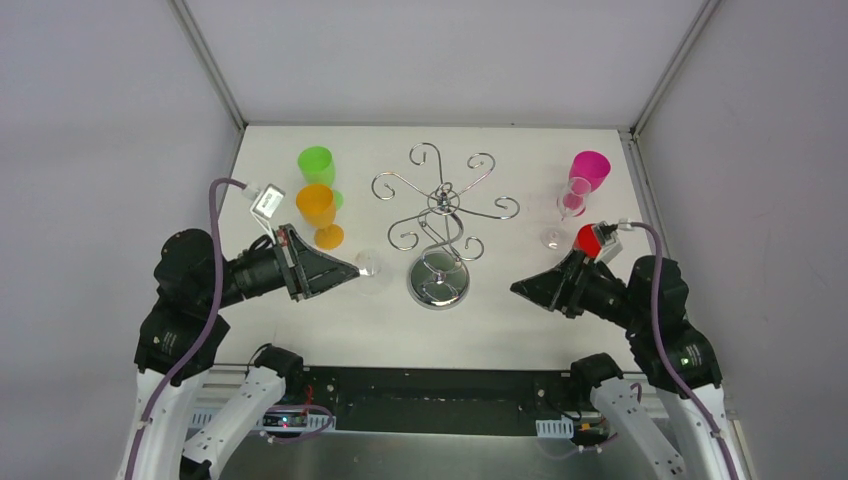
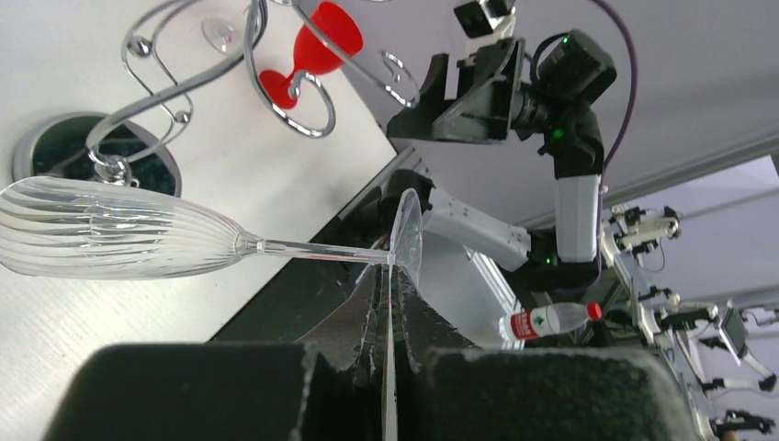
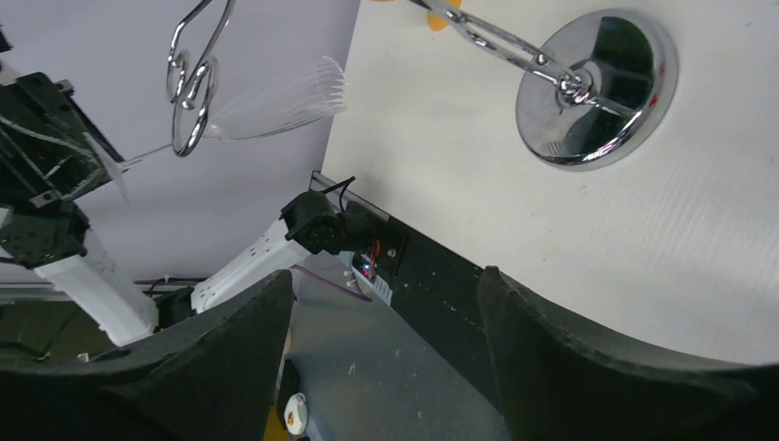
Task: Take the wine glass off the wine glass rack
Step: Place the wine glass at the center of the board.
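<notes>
The left end effector (image 1: 357,271) is closed on the wine glass (image 1: 369,264), pinching the rim of its round foot between the two fingers (image 2: 354,340). The glass hangs upside down in the air, with the stem upright and the ribbed clear bowl pointing down towards the table. From above, the bowl hangs just left of the rack's round mirrored base and apart from the nearest curled arm. In the right wrist view one curl crosses in front of the stem, and I cannot tell from there whether they touch.

The rack stands upright near the middle of the white surface (image 1: 540,150), and none of its arms carries a glass.

The right end effector (image 1: 514,288) is open, its fingers spread wide with nothing between them. It hovers to the right of the rack base and points towards it.

A green glass (image 1: 316,164) and an orange glass (image 1: 317,207) stand at the back left. A pink glass (image 1: 591,168), a second clear glass (image 1: 574,196) and a red glass (image 1: 586,238) stand at the back right.
</notes>
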{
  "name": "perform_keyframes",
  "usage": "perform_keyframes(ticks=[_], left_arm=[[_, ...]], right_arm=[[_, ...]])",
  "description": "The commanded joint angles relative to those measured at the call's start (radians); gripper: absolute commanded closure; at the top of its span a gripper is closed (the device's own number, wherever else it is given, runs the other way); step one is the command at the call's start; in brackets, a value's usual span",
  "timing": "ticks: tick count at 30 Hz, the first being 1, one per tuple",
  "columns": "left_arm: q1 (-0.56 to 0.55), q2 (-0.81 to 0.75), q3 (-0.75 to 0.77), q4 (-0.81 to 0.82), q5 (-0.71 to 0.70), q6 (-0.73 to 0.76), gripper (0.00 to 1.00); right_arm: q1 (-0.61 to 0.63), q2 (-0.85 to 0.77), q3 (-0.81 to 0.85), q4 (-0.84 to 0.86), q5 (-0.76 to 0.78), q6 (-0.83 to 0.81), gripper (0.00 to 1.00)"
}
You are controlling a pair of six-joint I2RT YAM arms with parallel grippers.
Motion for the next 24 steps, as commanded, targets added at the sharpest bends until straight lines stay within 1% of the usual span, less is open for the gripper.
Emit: perform_keyframes(ticks=[1,6,15,21,24], left_arm=[[0.003,-0.04,-0.067,0.004,0.097,0.069,1.0],[0.003,-0.102,-0.151,0.003,0.117,0.085,1.0],[0.003,-0.15,-0.244,0.003,0.15,0.098,1.0],[0.003,-0.165,-0.309,0.0,0.094,0.102,1.0],[-0.002,-0.163,-0.341,0.0,0.065,0.106,1.0]], right_arm=[[-0.004,-0.041,0.012,0.019,-0.067,0.097,0.24],[-0.003,-0.055,-0.044,0.066,-0.109,0.178,0.25],[0.0,-0.086,-0.145,0.15,-0.121,0.288,0.26],[0.034,-0.079,-0.207,0.2,-0.105,0.341,0.27],[0.093,-0.065,-0.227,0.218,-0.061,0.352,0.28]])
